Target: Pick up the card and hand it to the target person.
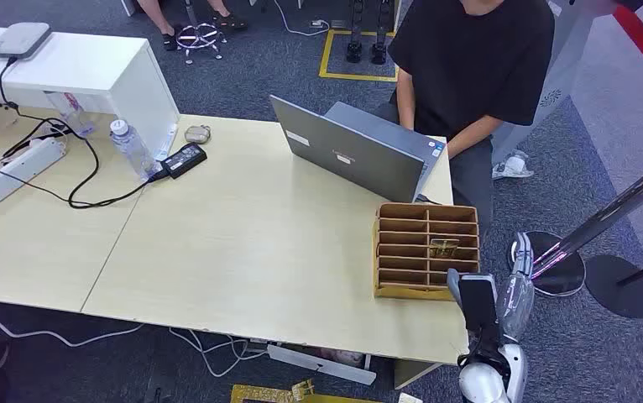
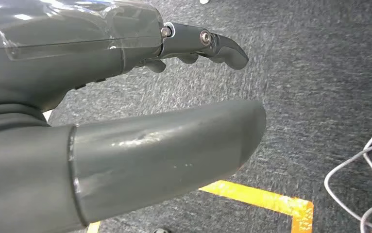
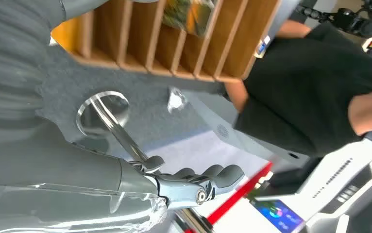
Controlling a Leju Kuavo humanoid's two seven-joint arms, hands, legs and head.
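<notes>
Wooden rack [image 1: 426,250], one card [image 1: 444,248] inside; one laptop [image 1: 353,153]; right hand [image 1: 515,290] empty, fingers apart; left hand [image 2: 126,121] likewise.

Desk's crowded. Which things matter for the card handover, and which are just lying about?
Job: card in the wooden organizer; right hand, empty; person behind the laptop.
Lying about: laptop, water bottle, power strip, charger brick.

We see even, bright overhead light, soft shadows on tabletop [image 1: 243,252]. Right wrist view blurred, washed out toward bright background. Glare streaks on left hand [image 2: 126,121] cover. Head view sharp.
</notes>
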